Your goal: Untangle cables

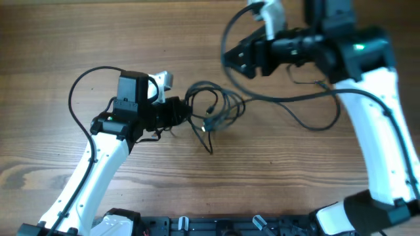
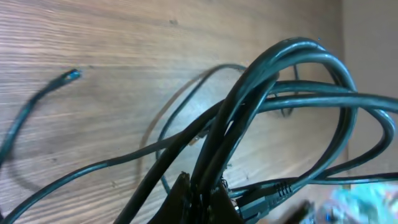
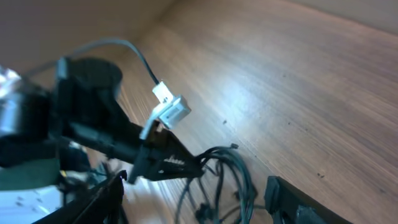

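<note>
The cables [image 1: 213,111] sat in one tangle near the middle of the table [image 1: 295,177], just right of my left gripper [image 1: 182,115], and I could not separate the knot into a sure count of cords from overhead. On the left wrist view I counted about five dark strands arching up together in a loop, all running down into the clamp at the bottom edge. So the left gripper was clenched on the cables, with the bundle pinched between its fingers [image 2: 181,198]. I made out two cord ends there: one moulded plug [image 2: 267,198] lying just beside the fingers, and one loose tip [image 2: 71,74] well apart on the wood to the left, blurred. One long strand [image 1: 308,108] ran out of the tangle to the right, passed under my right arm and curled back in a wide bend. My right gripper [image 1: 235,60] hung above the far side of the table, up and to the right of the knot and apart from it. Its own camera showed both fingers [image 3: 289,199] spread wide with nothing between them, so it was released. One small white connector block [image 3: 171,109] stuck up from the left wrist; any marking on it was too small for me to read.
</note>
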Robot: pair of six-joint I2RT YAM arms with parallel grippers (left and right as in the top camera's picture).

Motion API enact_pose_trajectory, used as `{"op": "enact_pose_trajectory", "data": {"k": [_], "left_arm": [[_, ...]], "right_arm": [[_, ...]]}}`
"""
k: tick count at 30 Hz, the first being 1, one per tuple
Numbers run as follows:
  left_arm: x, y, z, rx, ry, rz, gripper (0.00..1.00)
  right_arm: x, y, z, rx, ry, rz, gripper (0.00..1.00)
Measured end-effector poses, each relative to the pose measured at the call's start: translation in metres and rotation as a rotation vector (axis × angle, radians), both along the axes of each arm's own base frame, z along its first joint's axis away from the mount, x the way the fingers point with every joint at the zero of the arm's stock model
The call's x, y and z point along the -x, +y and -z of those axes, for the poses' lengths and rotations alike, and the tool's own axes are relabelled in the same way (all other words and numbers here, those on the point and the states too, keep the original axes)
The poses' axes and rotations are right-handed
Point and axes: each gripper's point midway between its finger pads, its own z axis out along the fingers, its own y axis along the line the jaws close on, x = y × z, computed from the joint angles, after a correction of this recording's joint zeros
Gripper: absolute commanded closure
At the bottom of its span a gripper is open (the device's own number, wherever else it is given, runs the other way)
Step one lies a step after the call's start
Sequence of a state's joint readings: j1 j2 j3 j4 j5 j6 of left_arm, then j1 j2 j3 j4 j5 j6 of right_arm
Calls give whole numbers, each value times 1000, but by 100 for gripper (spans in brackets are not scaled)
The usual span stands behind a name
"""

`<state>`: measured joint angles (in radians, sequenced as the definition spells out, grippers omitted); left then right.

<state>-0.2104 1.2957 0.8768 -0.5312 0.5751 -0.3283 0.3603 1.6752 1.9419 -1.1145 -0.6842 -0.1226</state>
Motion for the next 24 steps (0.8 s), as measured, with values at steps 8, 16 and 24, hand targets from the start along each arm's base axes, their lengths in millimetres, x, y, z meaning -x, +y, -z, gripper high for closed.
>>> {"op": "enact_pose_trajectory", "data": {"k": [8,16,24], "left_arm": [[6,-5,-2,11,-18,67,96],[6,-1,2,-15,-8,50,96],[4,6,7,-54,-3,22,96]], "right_arm": [[3,38,106,269,138,-130,41],[23,39,137,364,253,-162,55],[25,39,138,363,284,-141,60]]}}
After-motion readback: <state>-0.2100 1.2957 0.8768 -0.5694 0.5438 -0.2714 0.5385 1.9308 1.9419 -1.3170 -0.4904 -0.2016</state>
